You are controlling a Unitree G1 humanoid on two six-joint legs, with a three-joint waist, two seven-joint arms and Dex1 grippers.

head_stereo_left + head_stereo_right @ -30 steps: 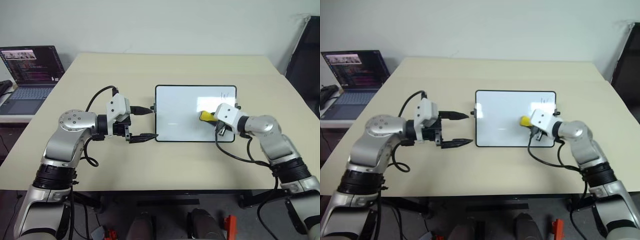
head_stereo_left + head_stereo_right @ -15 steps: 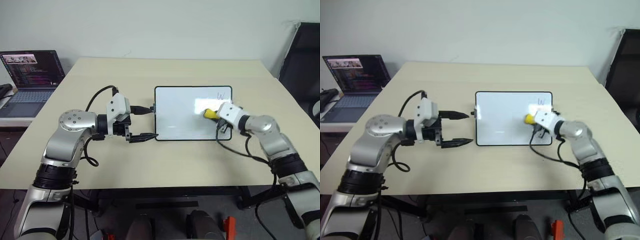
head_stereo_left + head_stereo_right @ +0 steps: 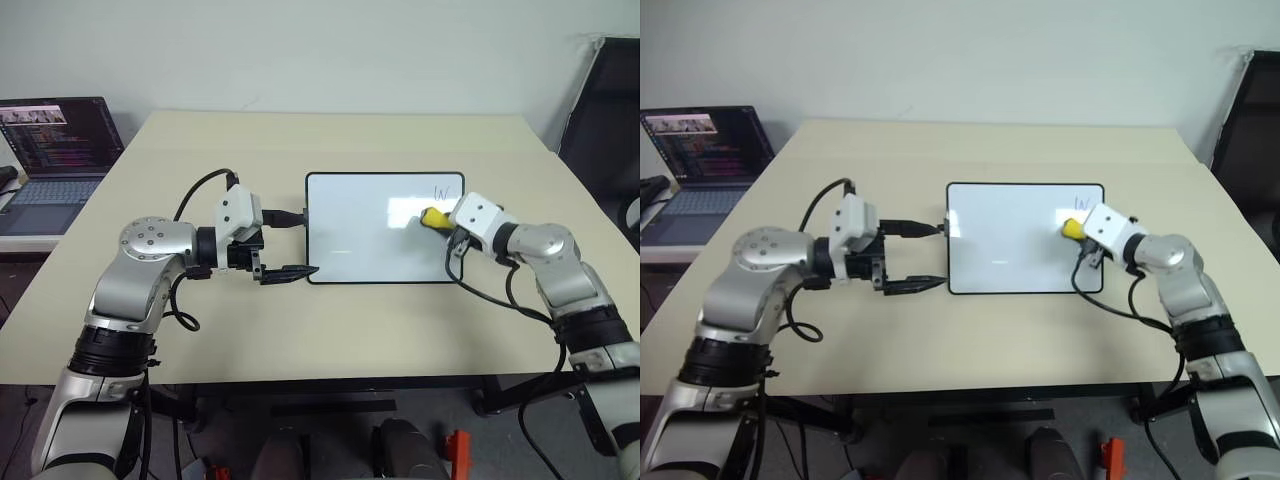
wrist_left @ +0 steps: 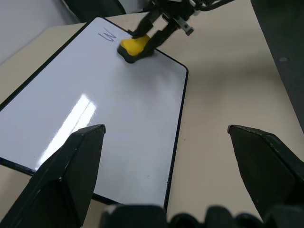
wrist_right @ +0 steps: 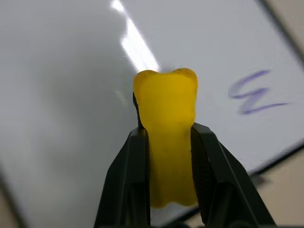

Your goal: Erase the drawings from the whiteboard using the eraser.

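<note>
Right wrist view: right gripper (image 5: pixel 168 142) pinches the eraser (image 5: pixel 166 118) mid-body; looks light, slightly squashy. It is held just above the whiteboard (image 3: pixel 360 230), the drawings (image 3: pixel 444 190) at its one o'clock. Left gripper (image 3: pixel 290 245) spread wide at the board's nine o'clock edge.

L arm is reaching inward, elbow bent, wrist roughly level; left gripper (image 3: pixel 288 244) is pointing toward robot's right w/ fingers spread wide apart. R arm is extending forward-left; right gripper (image 5: pixel 167 142) is clamping its two black fingers tight.
</note>
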